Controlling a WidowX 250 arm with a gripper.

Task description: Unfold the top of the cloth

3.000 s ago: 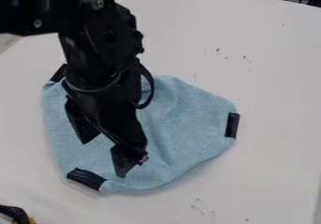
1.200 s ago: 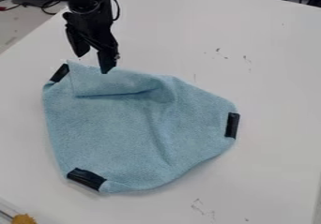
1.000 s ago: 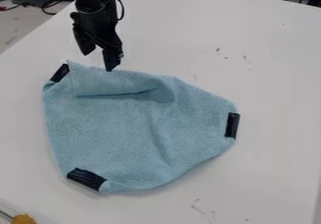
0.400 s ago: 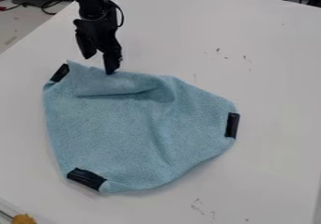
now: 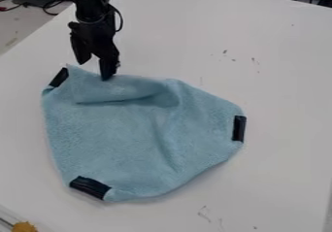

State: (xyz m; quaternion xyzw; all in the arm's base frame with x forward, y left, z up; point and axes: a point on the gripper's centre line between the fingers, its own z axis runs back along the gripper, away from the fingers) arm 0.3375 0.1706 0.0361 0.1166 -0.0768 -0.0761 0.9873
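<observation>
The black gripper (image 5: 94,71) hangs at the upper left, over the top edge of the light blue cloth (image 5: 123,139). Its fingers are apart, and the right fingertip overlaps the cloth's top edge; the left one is just above that edge. A strip along the cloth's top is folded over, its lower edge showing as a dark crease. Black pieces mark the cloth's upper left, lower left and right corners. A wrinkle runs down right of the middle.
The white table (image 5: 272,71) extends around the cloth. An orange-yellow object (image 5: 24,226) lies at the lower left corner. Cables (image 5: 48,5) are on the floor past the table's upper left edge.
From over the middle of the cloth, the gripper has gone up to its top edge, uncovering the fold. Most recently it moved slightly left and down, and the cloth's upper left shifted slightly.
</observation>
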